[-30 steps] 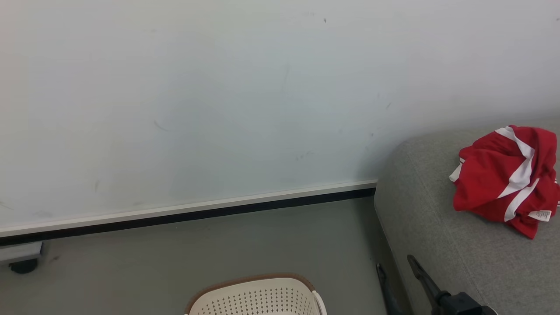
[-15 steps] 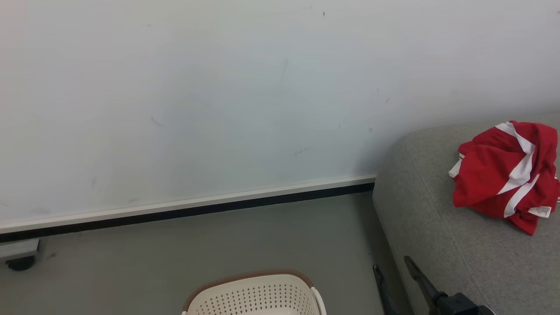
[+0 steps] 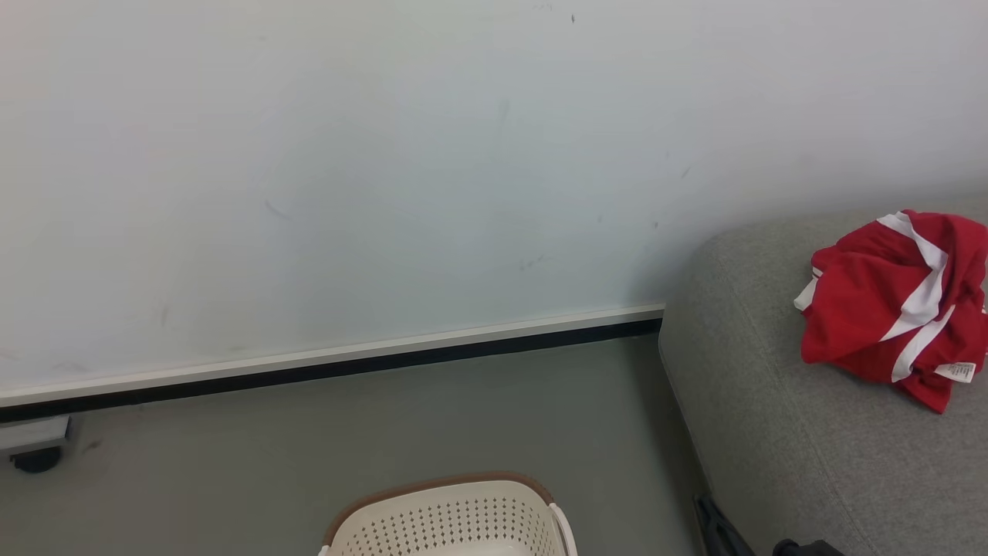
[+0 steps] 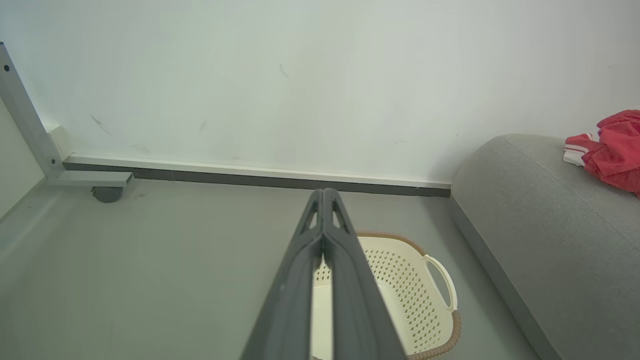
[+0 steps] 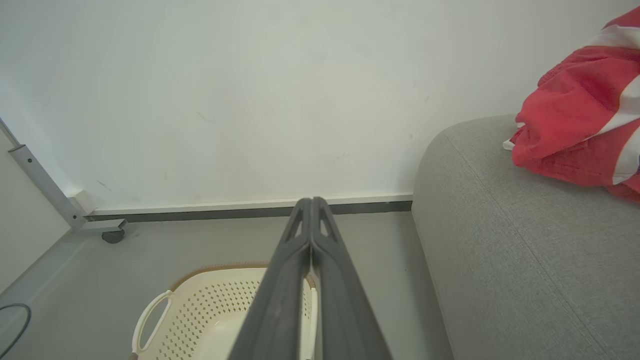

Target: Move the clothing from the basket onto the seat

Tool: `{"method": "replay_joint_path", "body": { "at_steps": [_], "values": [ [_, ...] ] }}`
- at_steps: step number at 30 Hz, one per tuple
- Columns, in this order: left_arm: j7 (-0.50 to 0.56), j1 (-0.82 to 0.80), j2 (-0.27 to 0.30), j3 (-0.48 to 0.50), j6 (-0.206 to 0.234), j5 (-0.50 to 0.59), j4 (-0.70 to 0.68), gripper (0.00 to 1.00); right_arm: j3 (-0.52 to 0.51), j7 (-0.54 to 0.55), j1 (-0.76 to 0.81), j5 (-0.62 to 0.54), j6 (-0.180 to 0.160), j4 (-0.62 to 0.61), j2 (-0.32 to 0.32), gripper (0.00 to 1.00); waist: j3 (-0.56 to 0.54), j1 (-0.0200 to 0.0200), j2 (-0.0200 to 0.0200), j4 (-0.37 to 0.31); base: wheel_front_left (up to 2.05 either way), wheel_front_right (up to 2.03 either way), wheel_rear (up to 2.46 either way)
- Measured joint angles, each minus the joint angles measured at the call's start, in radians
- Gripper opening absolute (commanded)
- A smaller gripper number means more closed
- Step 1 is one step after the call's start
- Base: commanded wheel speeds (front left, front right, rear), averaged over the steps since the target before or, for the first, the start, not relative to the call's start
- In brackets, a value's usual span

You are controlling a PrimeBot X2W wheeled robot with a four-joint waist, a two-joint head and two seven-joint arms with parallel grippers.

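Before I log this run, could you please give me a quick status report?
Left gripper shut, empty. Right gripper shut, empty. Clothing on seat, basket on floor. Nothing in the way.

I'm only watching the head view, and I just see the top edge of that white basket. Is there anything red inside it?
Observer: In the right wrist view the basket shows a pale, bare bottom. No red shows in the part I can see, but some of it is hidden.
Operator: What about that dark stick in the bottom right corner, is it pinching something?
Observer: That is the right gripper. Its own camera shows it closed and holding nothing.
Operator: Is there a second one?
Observer: Yes, the left gripper, also closed and empty.
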Motion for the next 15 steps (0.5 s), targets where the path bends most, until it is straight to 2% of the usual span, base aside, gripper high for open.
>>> {"method": "replay_joint_path", "body": {
  "at_steps": [15],
  "values": [
    [0.068,-0.034,0.000,0.013,-0.012,-0.292,0.025,0.00,-0.056,0.061,-0.018,0.309,0.000,0.001,0.000,0.00,0.013,0.0000,0.0000,0.005,0.00,0.00,0.00]
  ]
}}
